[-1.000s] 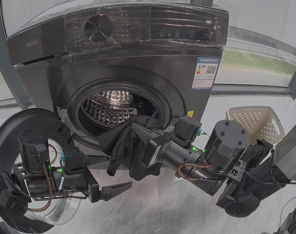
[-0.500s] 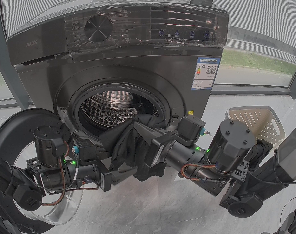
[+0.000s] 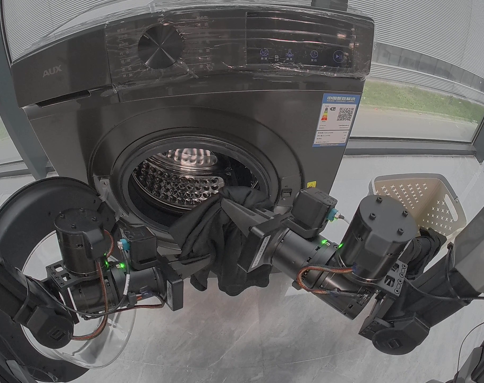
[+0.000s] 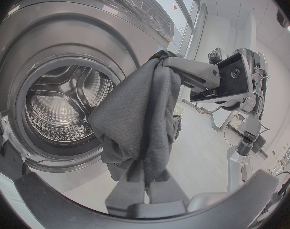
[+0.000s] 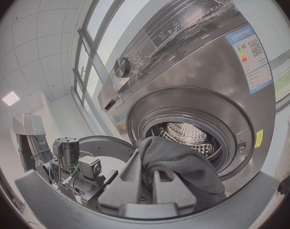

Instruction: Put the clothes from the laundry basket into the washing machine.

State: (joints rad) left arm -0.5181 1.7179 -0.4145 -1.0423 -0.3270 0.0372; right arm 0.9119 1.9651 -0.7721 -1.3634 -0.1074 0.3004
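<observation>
Washing machine (image 3: 199, 107) at centre back on the floor (image 3: 242, 336); its door (image 3: 34, 208) swung open to the left. Garment (image 3: 215, 240) hangs just before the drum (image 3: 178, 184) mouth. Its top is pinched in the right gripper (image 3: 227, 203), its lower edge in the left gripper (image 3: 199, 264), below and leftward. Laundry basket (image 3: 417, 198) on the floor right of the machine, behind the right arm.

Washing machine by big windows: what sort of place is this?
Probably a lab or showroom, not a home: washing machine before tall windows, office-style tiled ceiling, laundry basket beside it.
</observation>
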